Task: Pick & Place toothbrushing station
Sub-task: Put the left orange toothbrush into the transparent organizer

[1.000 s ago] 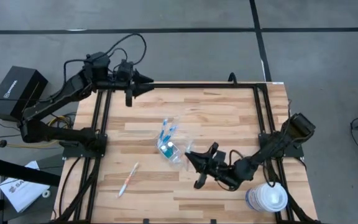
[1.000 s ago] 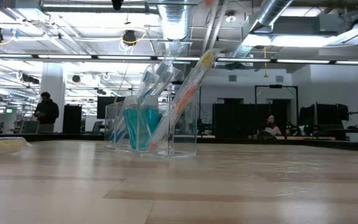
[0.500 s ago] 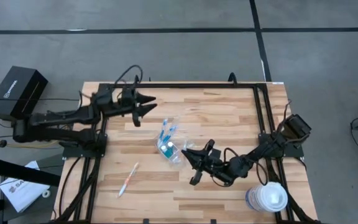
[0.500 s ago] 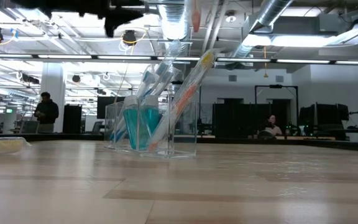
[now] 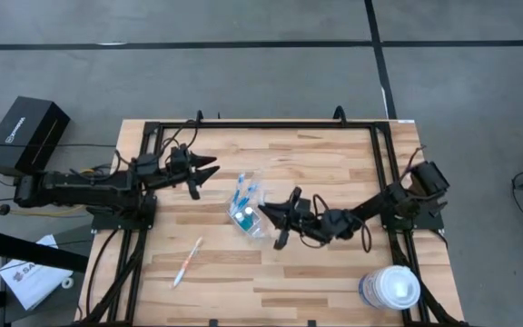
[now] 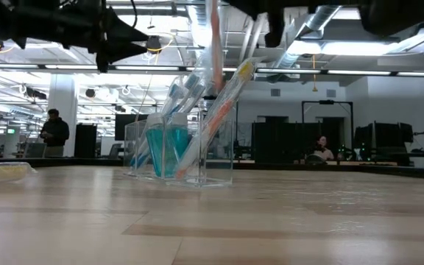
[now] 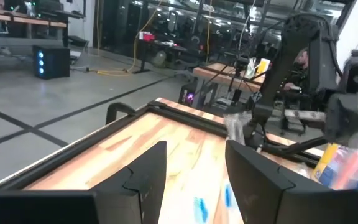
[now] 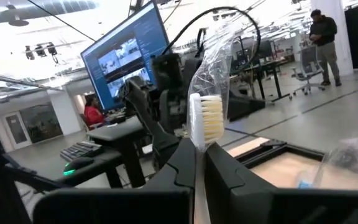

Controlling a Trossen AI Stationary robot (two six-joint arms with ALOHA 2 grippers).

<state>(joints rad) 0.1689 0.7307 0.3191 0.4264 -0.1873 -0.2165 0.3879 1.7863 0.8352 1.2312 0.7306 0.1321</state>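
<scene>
Now the right gripper (image 5: pixel 274 216), jaws clamped on a toothbrush (image 8: pixel 207 118), hovers beside the cup (image 5: pixel 249 211); left gripper (image 5: pixel 205 170) jaws apart, near the table's (image 5: pixel 334 159) far-left edge.

Table (image 5: pixel 334 145) far half free; cup (image 5: pixel 249 216) blocks centre.

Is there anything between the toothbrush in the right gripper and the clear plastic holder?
Nothing visible blocks it. The right gripper, shut on a wrapped white-bristled toothbrush, sits right beside the clear plastic holder. Only the toothbrushes and bottles already inside crowd the opening.
</scene>
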